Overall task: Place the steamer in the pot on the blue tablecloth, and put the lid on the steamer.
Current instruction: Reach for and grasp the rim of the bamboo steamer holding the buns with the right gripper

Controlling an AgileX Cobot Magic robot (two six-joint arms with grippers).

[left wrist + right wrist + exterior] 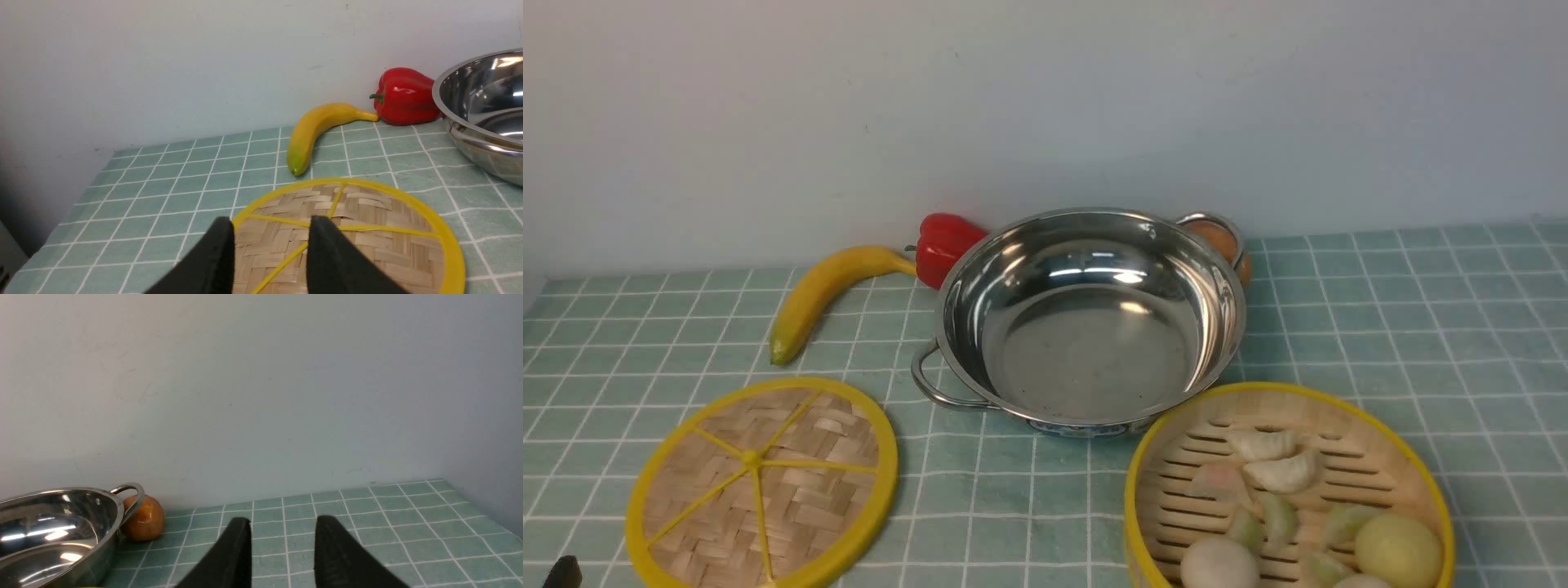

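Observation:
The shiny steel pot [1086,343] stands empty in the middle of the blue tablecloth [1421,327]. The steamer [1241,408], a yellow-rimmed bamboo basket with dumplings and buns in it, sits on the cloth at the front right of the pot. The flat woven lid [760,482] lies front left. My left gripper [269,222] points forward, part open, well above the table at the lid's near left, holding nothing. Only one black fingertip [564,572] of it shows in the front view. My right gripper [282,522] is part open over bare cloth, right of the pot [49,535], and is out of the front view.
A banana [825,294] and a red pepper [943,245] lie behind the lid, near the wall. A brown-orange round fruit [143,518] sits behind the pot's far handle. The wall runs close behind the pot, and the cloth ends at the left edge [61,220].

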